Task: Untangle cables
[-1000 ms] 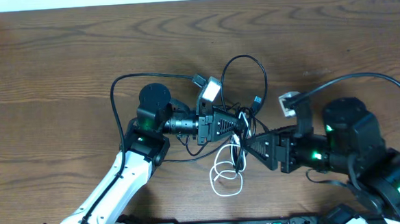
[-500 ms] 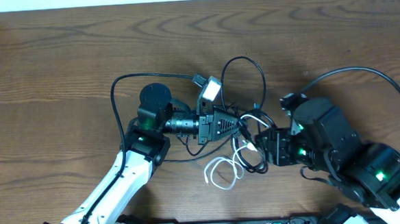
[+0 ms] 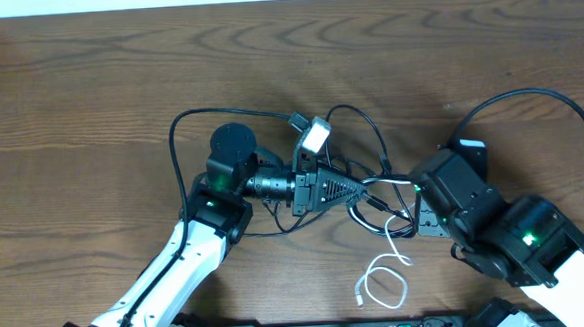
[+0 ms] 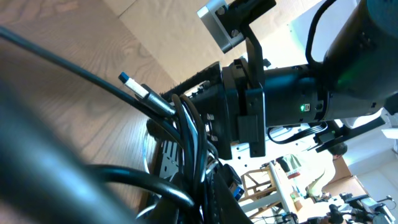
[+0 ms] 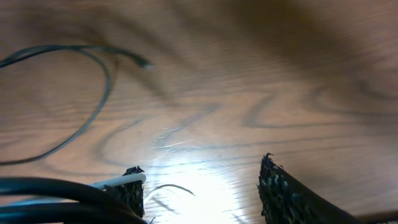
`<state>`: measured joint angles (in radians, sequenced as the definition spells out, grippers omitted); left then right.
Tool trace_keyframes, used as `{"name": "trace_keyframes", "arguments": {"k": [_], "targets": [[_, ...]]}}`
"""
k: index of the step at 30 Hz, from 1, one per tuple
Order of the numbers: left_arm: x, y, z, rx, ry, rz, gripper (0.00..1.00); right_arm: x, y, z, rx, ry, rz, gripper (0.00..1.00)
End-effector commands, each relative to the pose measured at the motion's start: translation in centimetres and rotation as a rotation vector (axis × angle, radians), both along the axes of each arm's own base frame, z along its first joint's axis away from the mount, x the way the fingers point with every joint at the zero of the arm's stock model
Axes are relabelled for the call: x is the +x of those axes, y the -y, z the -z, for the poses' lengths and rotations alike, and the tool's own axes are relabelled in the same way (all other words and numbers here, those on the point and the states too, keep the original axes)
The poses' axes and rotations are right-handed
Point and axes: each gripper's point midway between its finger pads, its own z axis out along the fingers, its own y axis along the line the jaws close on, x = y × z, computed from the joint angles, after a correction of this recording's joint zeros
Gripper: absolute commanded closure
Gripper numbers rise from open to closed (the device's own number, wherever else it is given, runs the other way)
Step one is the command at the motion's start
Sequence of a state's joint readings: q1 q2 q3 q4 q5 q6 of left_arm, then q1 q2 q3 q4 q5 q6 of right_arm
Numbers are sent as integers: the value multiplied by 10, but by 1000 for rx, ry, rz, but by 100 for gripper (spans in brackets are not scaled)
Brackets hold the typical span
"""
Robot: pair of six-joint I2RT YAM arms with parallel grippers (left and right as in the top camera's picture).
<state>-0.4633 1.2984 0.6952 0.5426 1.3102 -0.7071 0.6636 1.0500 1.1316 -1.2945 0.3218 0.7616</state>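
Observation:
The black cables (image 3: 383,144) loop on the table's middle and bunch at my left gripper (image 3: 356,188), which is shut on them. In the left wrist view they run as a bundle (image 4: 186,137) into the jaws (image 4: 211,205), with a blue-tipped plug (image 4: 134,84) sticking out. The white cable (image 3: 383,274) trails from the knot down to a small coil near the front edge. My right gripper (image 3: 413,209) is just right of the knot. Its fingers stand apart (image 5: 202,186) with bare wood between them, and the white cable (image 5: 121,182) lies against the left fingertip (image 5: 132,193).
The wooden table (image 3: 88,94) stretches away on all sides. A thin black cable end (image 5: 93,112) curves on the wood ahead of the right gripper. The arms' own thick black cables (image 3: 529,101) arc over the left and right sides.
The right arm has swung right and down, dragging the white cable's coil from under the knot to the lower right. The left gripper has stayed put, holding the black cables.

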Motion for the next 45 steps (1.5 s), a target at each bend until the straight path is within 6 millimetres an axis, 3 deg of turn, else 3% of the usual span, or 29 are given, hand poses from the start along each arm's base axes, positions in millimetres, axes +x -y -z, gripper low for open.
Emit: {"name": "trace_keyframes", "arguments": {"k": [1,3,5,13,19,22,24,25,26,27,29,39,45], "targets": [[-2,-6,-11,-21,27,21,92,12,61,-19,-256,149,227,44],[-2,-6,-11,-21,27,21,92,12,71,-23,-298,175,265,41],[-2,-6,-11,-21,27,22,92,13,81,-28,-326,203,315,31],[-5,-11,-12,-26,24,53,92,14,108,-21,-266,152,485,31],[8,-16,-11,-22,30,-9,92,25,71,-6,-79,58,300,36],[14,-15,-10,-18,31,-44,92,27,41,-2,29,11,137,60],[17,-15,-10,-16,32,-60,72,24,18,-1,114,-19,17,78],[17,-15,-10,-16,33,-63,58,21,4,-2,172,-35,-50,94],[17,-15,-10,-16,33,-63,51,19,-2,-3,203,-43,-76,99],[17,-15,-10,-16,33,-63,42,16,-9,-4,237,-49,-97,99],[17,-15,-10,-16,32,-62,36,12,-18,-8,288,-53,-137,99],[16,-15,-2,8,-20,-62,32,13,-47,-47,464,91,-257,99],[13,-13,12,56,-114,-67,31,17,-51,-52,496,109,-254,99]]}}
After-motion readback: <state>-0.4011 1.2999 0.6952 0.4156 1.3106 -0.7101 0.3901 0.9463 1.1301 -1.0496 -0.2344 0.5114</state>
